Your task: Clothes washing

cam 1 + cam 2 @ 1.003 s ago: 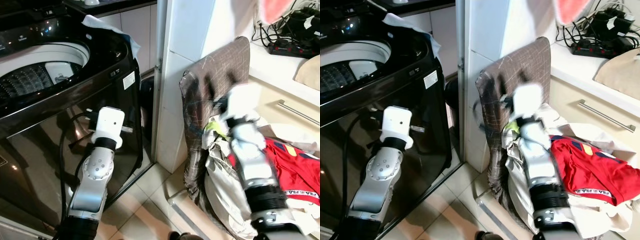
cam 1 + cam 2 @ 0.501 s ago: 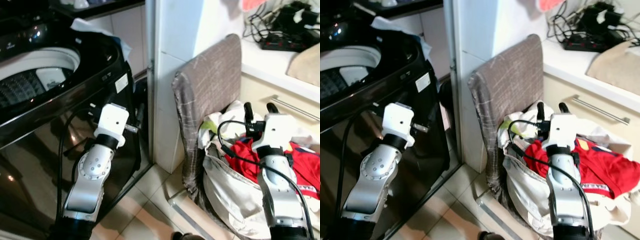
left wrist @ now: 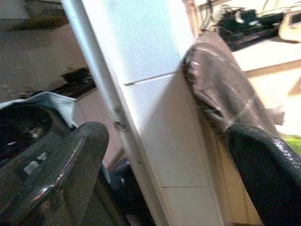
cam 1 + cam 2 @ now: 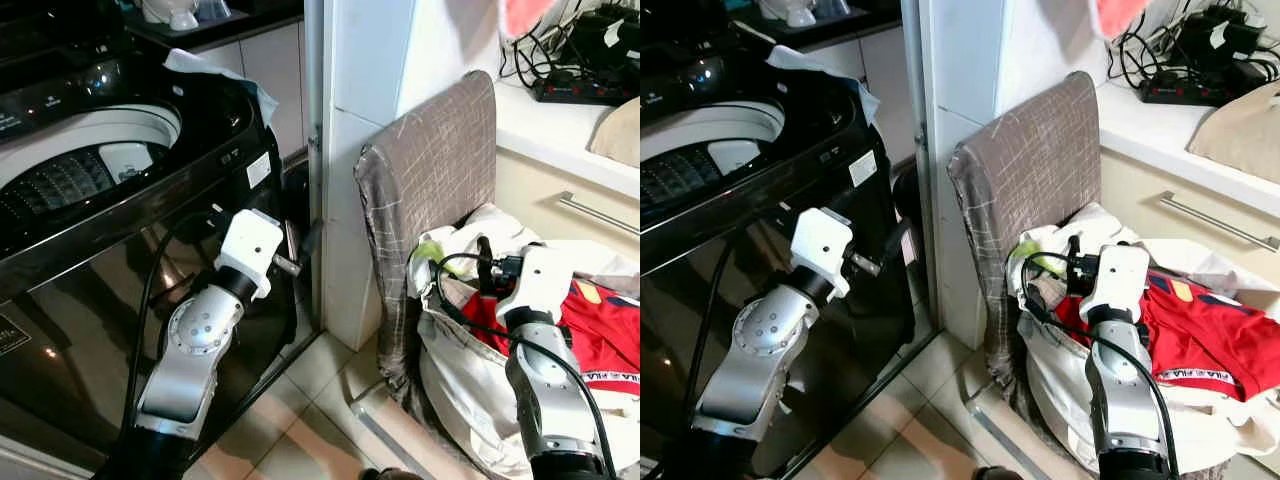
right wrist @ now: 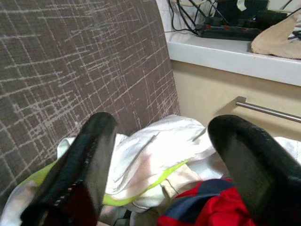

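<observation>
A black top-loading washing machine (image 4: 150,190) stands on the left with its drum (image 4: 75,170) uncovered. To the right, a brown-grey covered chair (image 4: 430,190) holds a whitish cloth bag with white clothes (image 5: 155,155), a yellow-green strip (image 5: 141,190) and a red garment (image 4: 600,330). My right gripper (image 5: 160,155) hovers just above the white clothes near the chair's tall back, open with nothing between its fingers. In front of the washer's right side, my left gripper (image 3: 174,165) is held up, open and empty, pointing toward the white pillar.
A white tiled pillar (image 4: 370,140) separates washer and chair. Behind the chair runs a cream counter (image 4: 560,115) with a power strip and cables (image 4: 585,75), and below it a drawer handle (image 4: 595,215). A pale cloth (image 4: 215,70) lies on the washer's back corner. Tiled floor (image 4: 300,400) below.
My right arm came down from in front of the chair's back to just over the clothes. My left gripper moved up and right toward the pillar. The camera also shifted.
</observation>
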Available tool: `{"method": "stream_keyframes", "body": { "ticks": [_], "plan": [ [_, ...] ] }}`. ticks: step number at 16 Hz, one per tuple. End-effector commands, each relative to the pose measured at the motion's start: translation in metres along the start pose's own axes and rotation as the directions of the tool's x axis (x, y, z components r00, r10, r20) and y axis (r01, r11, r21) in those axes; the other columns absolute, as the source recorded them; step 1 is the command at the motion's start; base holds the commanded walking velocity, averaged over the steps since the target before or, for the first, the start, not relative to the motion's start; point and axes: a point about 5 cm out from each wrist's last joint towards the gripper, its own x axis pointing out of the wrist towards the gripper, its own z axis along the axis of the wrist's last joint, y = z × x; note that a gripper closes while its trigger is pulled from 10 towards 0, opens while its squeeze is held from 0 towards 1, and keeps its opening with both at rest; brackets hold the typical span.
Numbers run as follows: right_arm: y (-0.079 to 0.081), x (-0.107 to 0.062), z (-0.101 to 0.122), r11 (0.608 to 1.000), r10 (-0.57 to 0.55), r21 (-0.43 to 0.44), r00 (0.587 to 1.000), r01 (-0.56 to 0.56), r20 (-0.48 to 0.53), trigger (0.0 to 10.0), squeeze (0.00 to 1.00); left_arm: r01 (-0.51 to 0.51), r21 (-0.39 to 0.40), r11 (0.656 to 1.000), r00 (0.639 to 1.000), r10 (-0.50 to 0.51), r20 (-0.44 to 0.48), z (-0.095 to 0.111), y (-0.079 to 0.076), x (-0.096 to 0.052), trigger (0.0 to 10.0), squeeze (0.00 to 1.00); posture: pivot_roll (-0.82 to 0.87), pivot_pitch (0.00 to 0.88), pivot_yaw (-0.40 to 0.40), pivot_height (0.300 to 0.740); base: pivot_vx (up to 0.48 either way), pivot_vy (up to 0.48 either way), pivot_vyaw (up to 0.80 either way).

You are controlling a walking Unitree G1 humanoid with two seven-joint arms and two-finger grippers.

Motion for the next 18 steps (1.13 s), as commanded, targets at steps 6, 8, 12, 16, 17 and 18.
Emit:
{"method": "stream_keyframes", "body": {
  "ticks": [6, 8, 12, 16, 17, 18],
  "plan": [
    [0.002, 0.005, 0.005, 0.999, -0.011, 0.046, 1.000, 0.010, 0.009, 10.0, 1.00, 0.108, -0.041, 0.993, 0.994, -0.109, -0.022, -0.004, -0.007, 0.003, 10.0, 0.00, -0.14, 0.015, 0.061, 0.728, 0.000, 0.000, 0.00],
    [-0.007, 0.004, 0.004, 0.995, -0.072, 0.067, 0.997, 0.073, -0.017, 10.0, 1.00, 0.115, -0.043, 0.992, 0.993, -0.116, -0.019, -0.003, -0.008, 0.006, 10.0, 0.00, -0.15, 0.022, 0.066, 0.728, 0.000, 0.000, 0.00],
    [-0.015, -0.002, -0.002, 0.995, -0.087, -0.048, 0.995, 0.085, -0.046, 10.0, 0.00, 0.135, -0.041, 0.990, 0.991, -0.136, -0.017, -0.004, -0.009, 0.012, 10.0, 0.00, -0.19, 0.029, 0.079, 0.728, 0.000, 0.000, -0.14],
    [-0.015, -0.002, 0.000, 0.995, -0.094, -0.033, 0.995, 0.092, -0.044, 10.0, 0.00, 0.146, -0.050, 0.988, 0.989, -0.146, -0.005, -0.004, -0.011, 0.018, 10.0, 0.00, -0.21, 0.023, 0.088, 0.728, 0.000, 0.000, -0.55],
    [-0.015, -0.002, 0.003, 0.994, -0.111, -0.022, 0.993, 0.110, -0.038, 10.0, 0.00, 0.162, -0.049, 0.986, 0.987, -0.162, 0.002, -0.003, -0.013, 0.019, 10.0, 0.00, -0.21, 0.021, 0.089, 0.728, 0.000, 0.000, -0.52],
    [-0.015, -0.001, 0.002, 0.992, -0.124, -0.013, 0.991, 0.123, -0.048, 10.0, 0.00, 0.165, -0.048, 0.985, 0.986, -0.165, 0.001, -0.004, -0.013, 0.019, 10.0, 0.00, -0.21, 0.018, 0.091, 0.728, 0.000, 0.000, -0.51]
  ]
}}
